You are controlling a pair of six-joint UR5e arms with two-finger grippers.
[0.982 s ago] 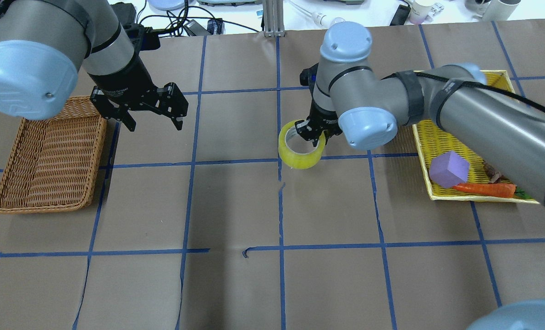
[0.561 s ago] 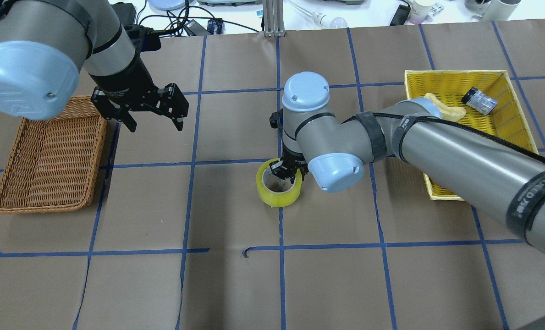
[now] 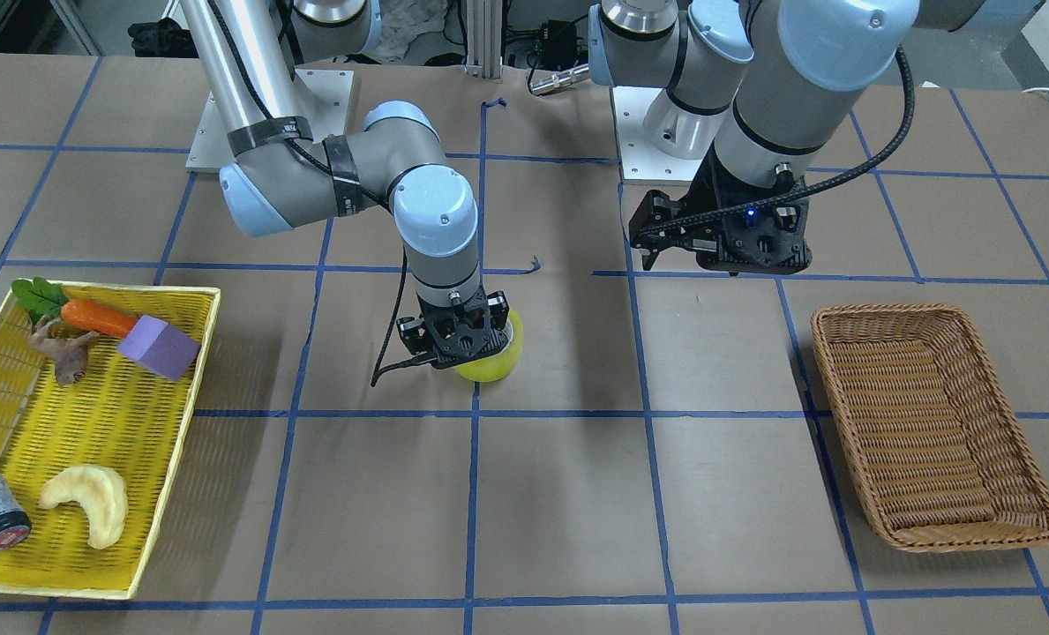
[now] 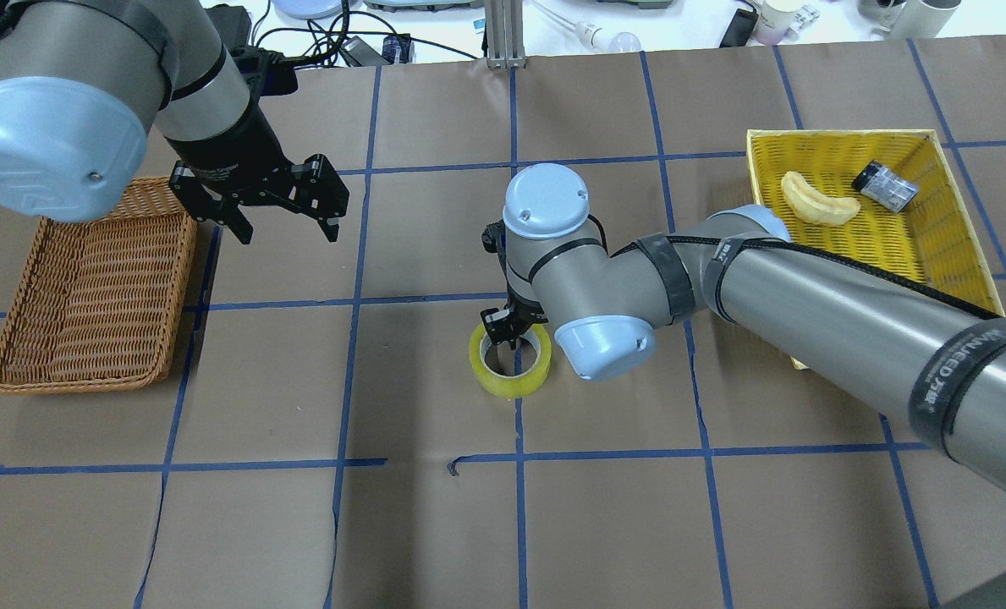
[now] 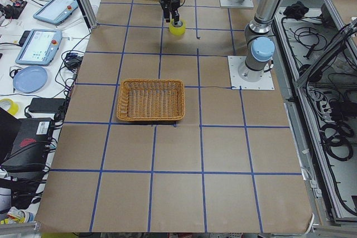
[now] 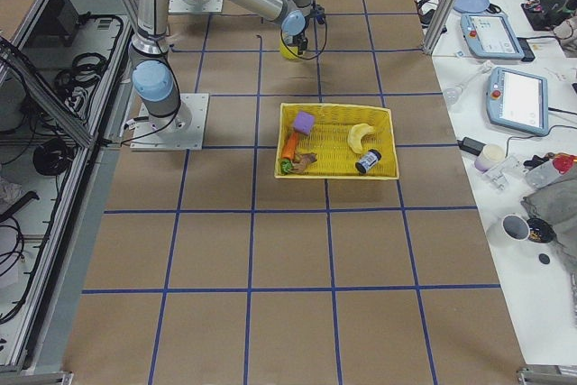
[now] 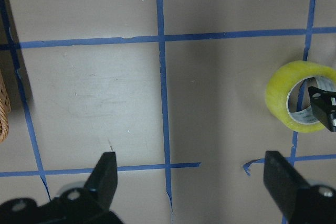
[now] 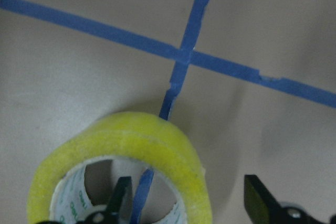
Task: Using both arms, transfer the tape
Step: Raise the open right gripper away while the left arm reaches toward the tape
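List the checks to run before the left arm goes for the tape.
1. Tape lying flat on the table: ok.
2. Right pincer open, with gaps on both sides of the tape's wall: ok.
3. Right pincer clear of the tape: not ok, one finger is inside the ring.
4. Left pincer open: ok, jaws spread wide.
5. Way from left pincer to tape free: ok, only bare table shows between them.
6. Wicker basket has room: ok.

Brown wicker basket (image 3: 921, 414); yellow tray (image 3: 92, 414) holding carrot (image 3: 96, 317).
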